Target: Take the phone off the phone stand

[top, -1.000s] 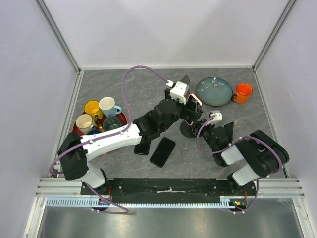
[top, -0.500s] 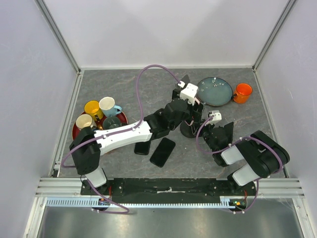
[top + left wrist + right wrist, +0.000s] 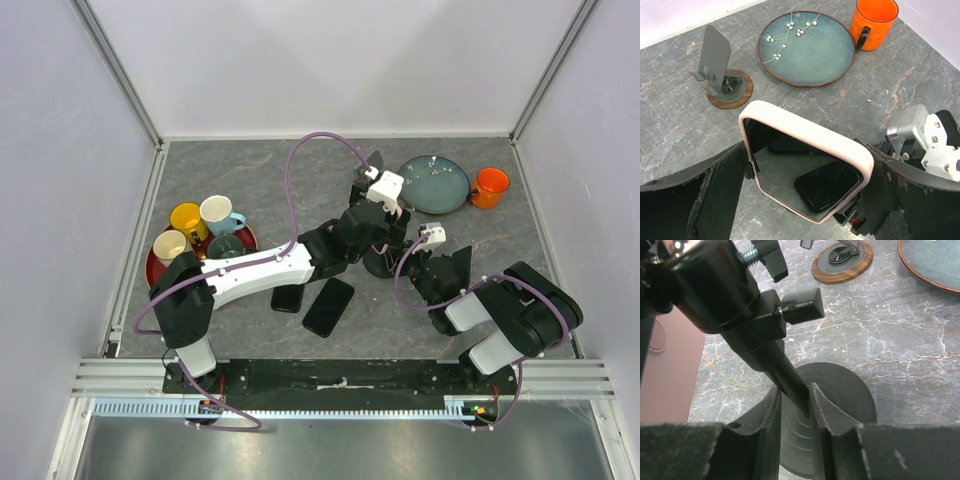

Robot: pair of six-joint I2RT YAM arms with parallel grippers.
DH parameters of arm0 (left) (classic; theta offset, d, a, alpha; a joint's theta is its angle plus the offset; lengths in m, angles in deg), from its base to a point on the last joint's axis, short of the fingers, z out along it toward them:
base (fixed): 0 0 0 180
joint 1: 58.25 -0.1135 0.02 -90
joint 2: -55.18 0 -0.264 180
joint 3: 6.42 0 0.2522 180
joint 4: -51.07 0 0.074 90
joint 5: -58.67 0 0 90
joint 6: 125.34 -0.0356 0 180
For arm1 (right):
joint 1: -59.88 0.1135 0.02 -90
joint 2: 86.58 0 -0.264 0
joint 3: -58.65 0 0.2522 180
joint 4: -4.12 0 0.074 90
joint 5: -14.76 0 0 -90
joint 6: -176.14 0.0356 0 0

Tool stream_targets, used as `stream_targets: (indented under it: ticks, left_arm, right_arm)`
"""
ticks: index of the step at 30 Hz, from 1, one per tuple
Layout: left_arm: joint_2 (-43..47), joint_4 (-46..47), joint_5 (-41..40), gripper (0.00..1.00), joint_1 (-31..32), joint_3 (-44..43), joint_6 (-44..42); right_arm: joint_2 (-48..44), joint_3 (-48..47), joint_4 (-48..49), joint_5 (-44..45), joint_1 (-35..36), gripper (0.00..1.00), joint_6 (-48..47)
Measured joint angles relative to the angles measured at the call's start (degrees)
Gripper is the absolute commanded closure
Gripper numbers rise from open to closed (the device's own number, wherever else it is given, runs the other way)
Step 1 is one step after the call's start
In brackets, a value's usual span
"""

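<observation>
The phone (image 3: 805, 165), in a pale pink case with a dark glossy screen, sits on the black phone stand (image 3: 850, 400) near the table's middle (image 3: 383, 262). My left gripper (image 3: 807, 160) straddles the phone, one finger pressed on each long side, shut on it; from above it (image 3: 385, 215) hangs over the stand. My right gripper (image 3: 795, 395) is shut on the stand's black pole just above its round base, and from above it (image 3: 412, 262) sits right of the stand. The phone's pink back (image 3: 665, 365) shows at the left of the right wrist view.
A second, empty stand on a wooden disc (image 3: 373, 165) stands behind. A blue plate (image 3: 432, 184) and an orange mug (image 3: 490, 187) are at the back right. Two black phones (image 3: 328, 306) lie flat in front. A red tray of mugs (image 3: 205, 240) is at the left.
My left arm has lowered its gripper over the stand and around the phone. The right arm has stayed on the stand's pole.
</observation>
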Motion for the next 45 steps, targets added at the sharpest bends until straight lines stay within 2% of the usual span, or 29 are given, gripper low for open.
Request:
stream_targets:
  ticks: [4,9,14,19,25,30,31,34,35,37,38,41,45]
  left_arm:
    - [0.02,0.28,1.97,0.07,-0.59,0.0,-0.68]
    - [1.36,0.81,8.85,0.01,-2.84,1.64,-0.72]
    - [4.17,0.81,14.38,0.01,-5.01,3.74,-0.72]
    - [5.38,0.9,16.13,0.01,-5.38,4.37,-0.76]
    - [5.4,1.07,16.5,0.04,-5.49,4.81,-0.92]
    - [5.4,1.44,18.49,0.11,-6.25,5.75,-0.9]
    - [5.4,1.62,19.15,0.13,-6.4,5.88,-0.9]
    - [5.4,2.1,20.02,0.29,-6.64,6.1,-0.98]
    - [5.4,2.21,20.15,0.52,-6.71,6.1,-1.07]
    - [5.4,2.23,20.7,0.69,-6.86,6.12,-1.29]
    - [5.4,2.25,20.85,0.82,-6.93,6.14,-1.29]
    - [5.51,2.4,21.22,0.96,-7.21,6.29,-1.29]
    - [6.47,2.34,22.84,0.98,-8.02,7.28,-1.29]
  right_arm:
    - [0.63,-0.07,0.83,-0.22,0.04,1.0,-0.04]
    - [0.76,-0.07,0.92,-0.83,0.04,1.0,-0.24]
    - [1.18,-0.09,1.11,-1.53,0.04,1.0,-0.79]
    - [1.33,-0.13,1.29,-1.6,0.04,1.0,-0.85]
    - [1.33,-0.13,1.31,-1.62,0.04,1.0,-0.9]
    - [1.33,-0.15,1.27,-1.84,0.04,1.0,-1.09]
    - [1.33,-0.15,1.25,-1.95,0.04,1.0,-1.18]
    - [1.33,-0.24,1.2,-2.01,0.04,1.0,-1.27]
    - [1.33,-0.28,1.16,-2.05,0.02,1.0,-1.27]
    - [1.33,-0.31,1.09,-2.16,0.04,1.0,-1.27]
    - [1.33,-0.35,1.07,-2.16,0.04,1.0,-1.29]
    - [1.36,-0.39,1.03,-2.16,0.04,1.0,-1.29]
    - [1.49,-0.42,1.09,-2.56,0.02,1.0,-1.33]
